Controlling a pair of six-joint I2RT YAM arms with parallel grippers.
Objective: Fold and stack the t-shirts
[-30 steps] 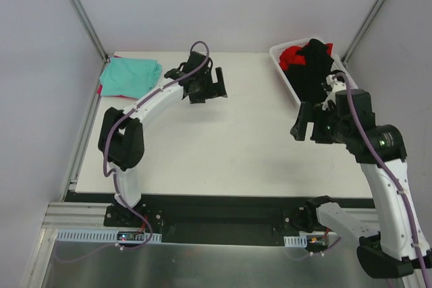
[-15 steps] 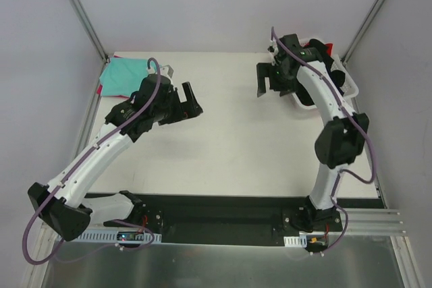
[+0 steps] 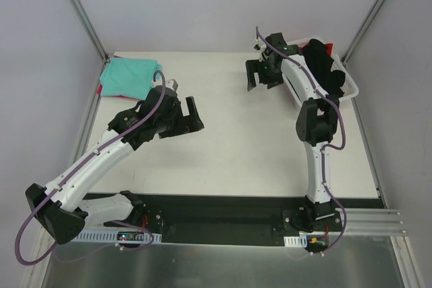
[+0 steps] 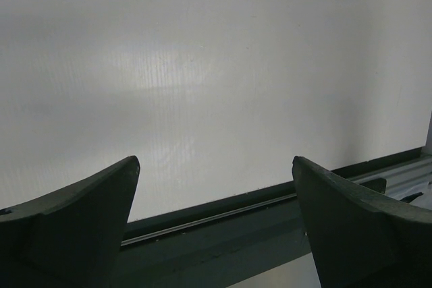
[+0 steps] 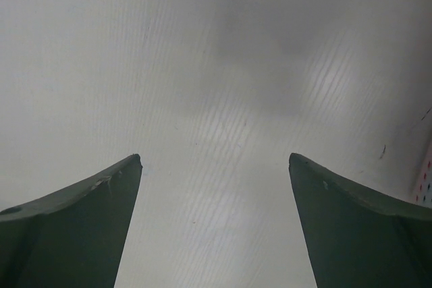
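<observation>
Judging from the layout, likely about to fetch the next shirt. Hovering over bare bench (image 3: 229,160) with the left end effector (image 3: 189,119) released, jaws wide, nothing between them. Likewise the right end effector (image 3: 260,77), spread wide and empty above bare surface. Just to the right of that right end effector, a white basket (image 3: 352,90) holding a black t-shirt (image 3: 322,65) heaped beside a red t-shirt (image 3: 329,49). Beyond and to the left of the left end effector, near it, a folded teal t-shirt (image 3: 129,75) lying flat at the bench corner, with a sliver of pink cloth (image 3: 101,90) peeking from underneath. To do this well: swing the right end effector over the basket rim rather than into it, come down on top of the black heap, pinch near a hem or shoulder if one can be found, and lift slowly enough to leave the red t-shirt behind. Keep the left end effector wide and low, ready to catch the opposite edge and spread the cloth flat mid-bench before folding.
</observation>
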